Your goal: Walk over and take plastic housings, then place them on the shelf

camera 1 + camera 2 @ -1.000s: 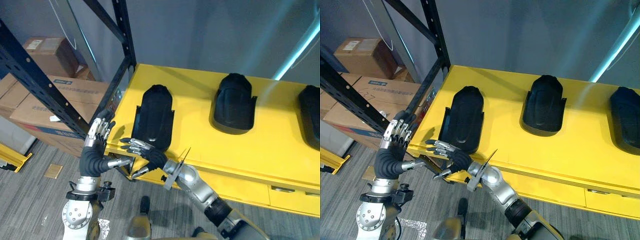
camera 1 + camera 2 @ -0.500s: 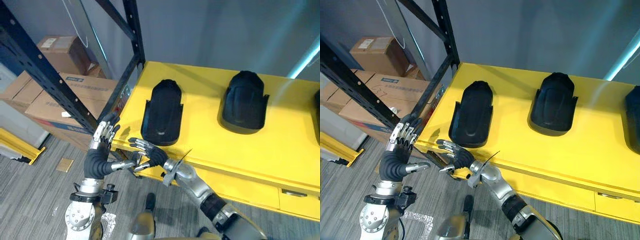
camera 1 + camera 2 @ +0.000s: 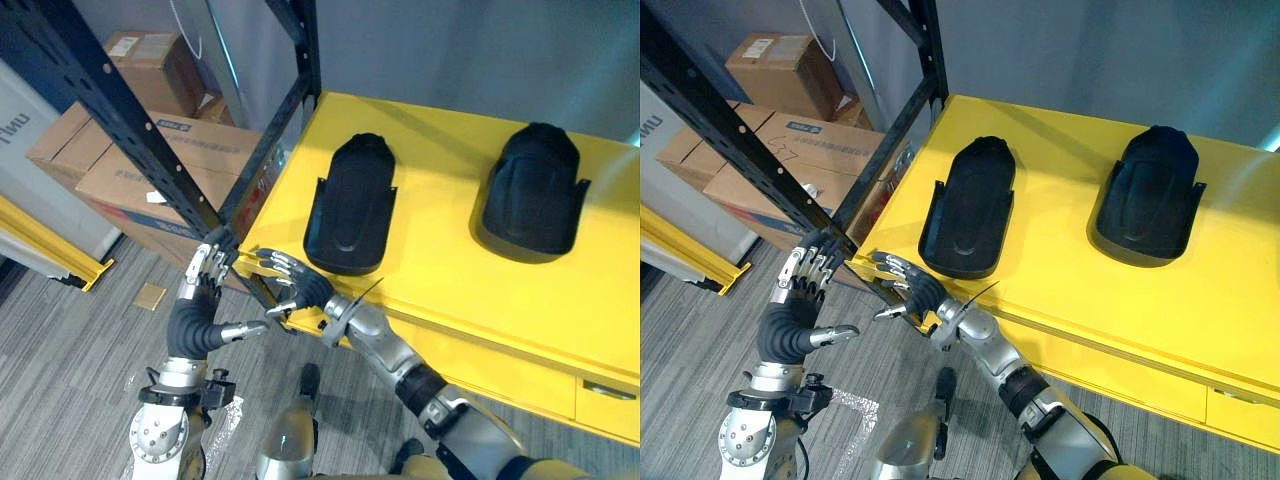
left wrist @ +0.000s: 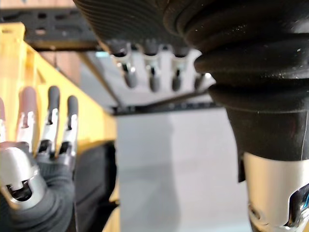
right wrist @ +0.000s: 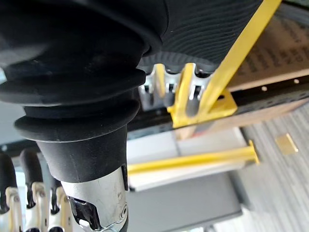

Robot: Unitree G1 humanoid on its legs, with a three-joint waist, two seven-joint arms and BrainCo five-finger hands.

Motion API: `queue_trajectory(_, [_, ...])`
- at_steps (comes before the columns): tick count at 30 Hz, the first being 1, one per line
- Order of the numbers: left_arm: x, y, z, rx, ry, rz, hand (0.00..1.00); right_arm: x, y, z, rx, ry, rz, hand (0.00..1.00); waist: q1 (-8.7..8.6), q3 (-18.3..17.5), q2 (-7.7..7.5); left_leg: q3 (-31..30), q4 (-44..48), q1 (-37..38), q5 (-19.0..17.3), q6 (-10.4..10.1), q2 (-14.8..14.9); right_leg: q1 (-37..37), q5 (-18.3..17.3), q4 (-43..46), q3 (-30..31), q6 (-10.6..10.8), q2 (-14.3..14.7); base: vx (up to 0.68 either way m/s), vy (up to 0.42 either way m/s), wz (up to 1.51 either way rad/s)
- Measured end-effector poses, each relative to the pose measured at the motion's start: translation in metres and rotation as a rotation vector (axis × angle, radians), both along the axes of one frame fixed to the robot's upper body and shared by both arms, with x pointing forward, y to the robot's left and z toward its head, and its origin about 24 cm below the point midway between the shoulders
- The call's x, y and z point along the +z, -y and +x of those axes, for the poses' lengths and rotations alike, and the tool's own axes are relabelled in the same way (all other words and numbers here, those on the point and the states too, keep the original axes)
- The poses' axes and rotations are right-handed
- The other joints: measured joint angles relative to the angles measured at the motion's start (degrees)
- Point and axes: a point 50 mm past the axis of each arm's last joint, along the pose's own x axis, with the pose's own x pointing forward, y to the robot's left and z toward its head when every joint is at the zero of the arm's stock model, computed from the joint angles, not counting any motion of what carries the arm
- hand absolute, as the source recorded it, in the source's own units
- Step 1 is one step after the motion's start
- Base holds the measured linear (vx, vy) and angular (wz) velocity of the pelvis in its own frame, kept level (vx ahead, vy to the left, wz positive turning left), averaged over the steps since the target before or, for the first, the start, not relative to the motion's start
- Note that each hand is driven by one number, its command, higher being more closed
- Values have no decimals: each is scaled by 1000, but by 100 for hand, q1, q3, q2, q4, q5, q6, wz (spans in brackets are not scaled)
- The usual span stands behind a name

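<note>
Fingers (image 3: 204, 266) of left hand (image 3: 199, 292): straight, upright, thumb out to the side, nothing held; just off the front left corner of cabinet (image 3: 440, 262), beside the foot of rack (image 3: 128, 128). Fingers (image 3: 272, 263) of right hand (image 3: 300, 290): spread and loosely extended, nothing held; at the same corner of the cabinet, close to the left hand, contact with the edge not clear. Cabinet: yellow, flat top, drawer fronts below. Near housing (image 3: 350, 205): black plastic, long and rounded, flat on the cabinet top just past the right hand, apart from its fingertips. Far housing (image 3: 532, 190): black plastic, same kind, on the top well to the right of the first. Rack: black steel uprights and diagonal brace, left of the cabinet. Boxes (image 3: 150, 170): brown cardboard, stacked behind the rack. Rail (image 3: 45, 245): yellow, on grey floor (image 3: 70, 370) at far left.
</note>
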Motion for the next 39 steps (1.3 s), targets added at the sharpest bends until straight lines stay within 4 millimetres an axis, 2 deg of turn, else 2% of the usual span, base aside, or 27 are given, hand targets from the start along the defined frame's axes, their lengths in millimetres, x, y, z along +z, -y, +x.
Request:
queue_trajectory(4, [-1, 0, -1, 1, -5, 0, 0, 11, -2, 0, 12, 17, 19, 0, -4, 0, 0, 1, 1, -5, 3, -3, 9, -2, 2, 12, 2, 3, 5, -5, -16, 0])
queue_trajectory(6, [-2, -1, -2, 4, -13, 0, 0, 48, 11, 11, -41, 122, 131, 0, -25, 0, 0, 11, 3, 2, 4, -2, 16, -4, 3, 23, 16, 4, 3, -8, -30, -3])
queue_trajectory(9, [-2, -1, -2, 6, -14, -1, 0, 85, 28, 16, -52, 247, 207, 0, -58, -3, -7, 46, 5, 30, 6, 1, 19, -3, 5, 30, 48, 2, 0, 5, -30, -7])
queue_trajectory(12, [-2, -2, -2, 11, -14, -2, 0, 100, 29, 5, 36, 315, 201, 0, -101, -3, -17, 151, 18, 40, 28, 0, 35, -35, 15, 30, 134, 11, 3, 41, -32, -13])
queue_trajectory(13, [-2, -2, -2, 13, -14, -2, 0, 105, 29, -8, 103, 356, 203, 0, -183, 2, -40, 195, 26, 46, 44, 24, 39, -63, 33, 46, 178, 36, -3, 40, -26, -12])
queue_trajectory(14, [-1, -2, -2, 12, -12, -2, 0, 105, 30, -11, 113, 365, 206, 0, -194, 6, -46, 198, 26, 46, 44, 24, 40, -69, 33, 49, 181, 36, -4, 41, -38, -13])
queue_trajectory(16, [2, -1, -1, 14, 7, -3, 0, 113, 34, -30, 178, 421, 225, 0, -209, 39, -105, 280, 26, 49, 44, 24, 71, -117, 33, 61, 245, 35, 3, 31, -43, -18])
queue_trajectory(17, [6, -2, -1, 23, 18, -5, 0, 118, 37, -44, 240, 458, 222, 0, -253, 51, -188, 336, 26, 68, 42, 23, 93, -143, 29, 62, 319, 29, 14, 32, -45, -22])
queue_trajectory(19, [8, -2, -1, 37, 24, -8, 0, 118, 39, -56, 303, 466, 217, 0, -354, 39, -280, 374, 25, 107, 24, 15, 110, -141, 21, 69, 352, 16, 18, 16, -45, -18])
queue_trajectory(21, [9, -2, 1, 38, 28, -11, 0, 113, 39, -63, 366, 440, 204, 0, -361, 32, -326, 494, 2, 155, -9, 9, 144, -182, 12, 103, 475, 6, 23, -19, -36, -23])
queue_trajectory(26, [12, -3, 3, 46, 25, -12, 0, 102, 38, -76, 406, 427, 140, 0, -392, 32, -351, 554, 0, 134, -66, 38, 146, -248, -12, 111, 524, -30, 13, -42, -14, -7])
queue_trajectory(28, [14, -5, 2, 62, 30, -10, 0, 98, 40, -75, 387, 420, 101, 0, -388, 22, -394, 612, 0, 119, -66, 38, 160, -307, -7, 125, 589, -24, 13, -31, -11, -13])
queue_trajectory(33, [16, -6, 5, 72, 34, -5, 0, 87, 59, -67, 270, 379, 75, 0, -408, -7, -545, 649, 3, 53, -63, 45, 175, -405, 12, 148, 648, -3, 19, -2, -11, -3])
queue_trajectory(35, [17, -7, 5, 69, 36, 6, 0, 85, 62, -64, 241, 374, 68, 0, -420, -2, -560, 651, 6, 23, -34, 46, 174, -441, 35, 157, 655, 19, 18, 0, 0, 0])
queue_trajectory(39, [19, -6, 6, 63, 44, 16, 0, 66, 66, -51, 155, 314, 30, 0, -432, -5, -566, 641, 25, 36, -20, 39, 168, -438, 44, 194, 652, 23, 8, 0, 0, 0])
